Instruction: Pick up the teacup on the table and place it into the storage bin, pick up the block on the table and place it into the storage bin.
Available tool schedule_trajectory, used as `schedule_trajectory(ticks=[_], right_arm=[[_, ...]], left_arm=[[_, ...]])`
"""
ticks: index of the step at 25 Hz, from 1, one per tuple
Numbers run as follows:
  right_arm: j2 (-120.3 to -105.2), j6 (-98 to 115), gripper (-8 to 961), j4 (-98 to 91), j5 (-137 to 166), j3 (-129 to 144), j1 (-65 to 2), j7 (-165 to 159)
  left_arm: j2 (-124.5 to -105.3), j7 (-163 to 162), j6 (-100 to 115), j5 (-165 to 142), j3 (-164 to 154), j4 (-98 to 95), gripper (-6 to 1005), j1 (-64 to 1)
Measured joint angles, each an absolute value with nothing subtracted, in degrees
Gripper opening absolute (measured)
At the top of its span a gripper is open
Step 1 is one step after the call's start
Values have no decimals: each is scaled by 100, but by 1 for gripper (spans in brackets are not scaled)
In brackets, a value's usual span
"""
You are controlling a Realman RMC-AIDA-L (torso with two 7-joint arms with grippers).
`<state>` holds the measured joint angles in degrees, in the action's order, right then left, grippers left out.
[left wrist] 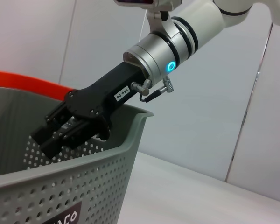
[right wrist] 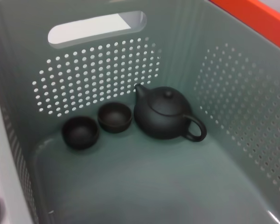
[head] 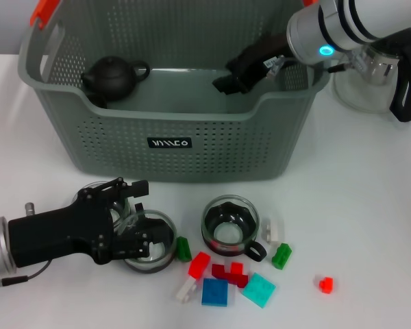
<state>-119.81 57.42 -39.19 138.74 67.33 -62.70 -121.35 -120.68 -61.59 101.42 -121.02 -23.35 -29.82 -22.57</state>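
Left end effector low over the counter, in front of the storage bin; its open fingers hover above a glass teacup. A 2nd glass teacup stands just beside it, with loose blocks around: green, red, blue, teal.

Right end effector reaches inside the bin over its far right corner; empty, only slightly open.

Bin holds a black teapot and 2 dark cups against one wall. Glass kettle on the counter beside the bin.
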Motion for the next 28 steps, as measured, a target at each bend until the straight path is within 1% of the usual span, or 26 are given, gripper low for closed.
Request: schedule_trajectory(ticks=[4, 9, 11, 12, 13, 15, 20, 24, 28], right_arm=[[-11997, 5763, 367, -4294, 13885, 6710, -6194, -12157], [-11997, 6238, 621, -5485, 13412, 6592, -5824, -12148], [-11988, 6579, 643, -6084, 13047, 6588, -5589, -12120], [-11982, 7022, 653, -6628, 12721, 6586, -5337, -12068], [-11982, 7022, 664, -6628, 12721, 6586, -5337, -12068], [-11980, 7618, 686, -7096, 12403, 6586, -5073, -11940], [-11987, 9175, 681, -7864, 12075, 6618, -4567, -11752], [-11982, 10099, 677, -7921, 12132, 6668, -4406, -11740], [-12008, 10402, 675, -7887, 12393, 6880, -4285, -11744]], left_arm=[[-12068, -6157, 10149, -12102, -2329, -2981, 933, -2252], [-12062, -6149, 10152, -12103, -2299, -2992, 933, -2248], [-12058, -6147, 10152, -12107, -2277, -2994, 933, -2243], [-12055, -6146, 10152, -12111, -2275, -2995, 933, -2238], [-12052, -6146, 10152, -12115, -2275, -2997, 933, -2234], [-12050, -6143, 10152, -12121, -2275, -3002, 934, -2220], [-12050, -6136, 10151, -12128, -2277, -3006, 934, -2199], [-12050, -6058, 10151, -12152, -2277, -3007, 934, -2190], [-12049, -5937, 10151, -12161, -2305, -3071, 933, -2161]])
